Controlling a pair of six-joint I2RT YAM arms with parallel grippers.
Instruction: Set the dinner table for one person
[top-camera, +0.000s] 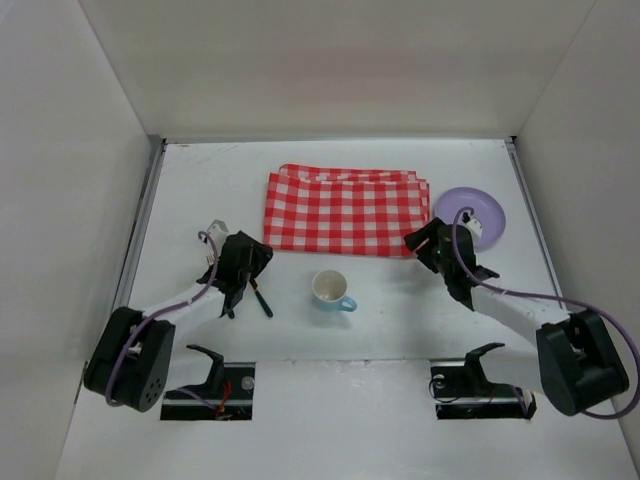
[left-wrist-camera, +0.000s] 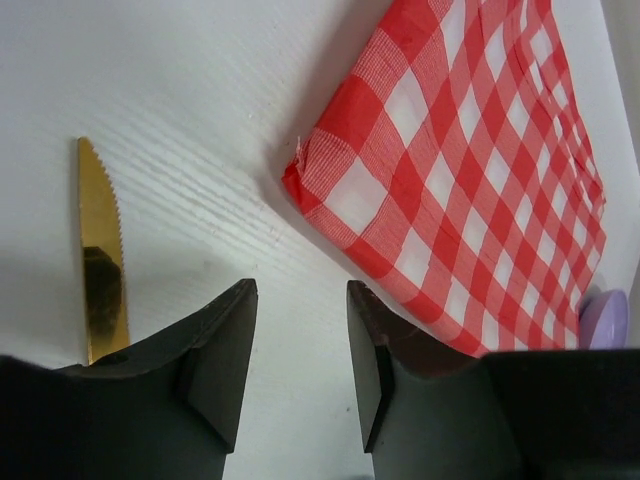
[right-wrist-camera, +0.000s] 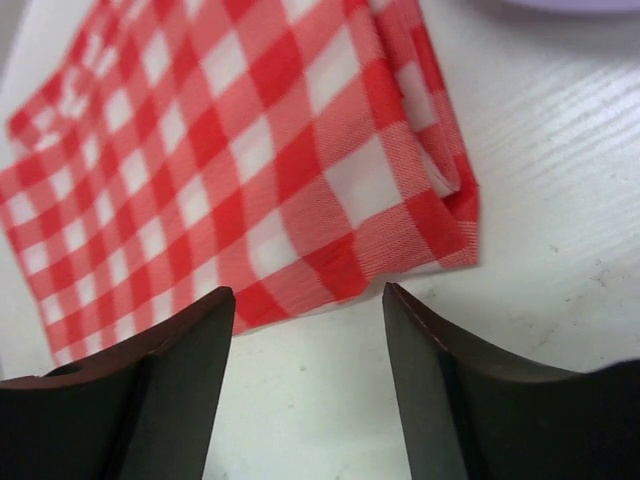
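The left gripper and right gripper are hovering spread, empty, at the checked cloth's near corners, having just let go of it.

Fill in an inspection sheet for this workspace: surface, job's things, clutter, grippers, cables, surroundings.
Surface: dinner table, white and matte, metal rails along its sides.
Job's things: folded checked cloth at far middle; purple plate to its right; cup upright near the middle; gold knife lying flat at left.
Clutter: nothing seen.
Grippers: left gripper open, holding nothing, by one cloth corner; right gripper open, holding nothing, by another.
Cables: purple cables run along both arms.
Surroundings: white walls on three sides.
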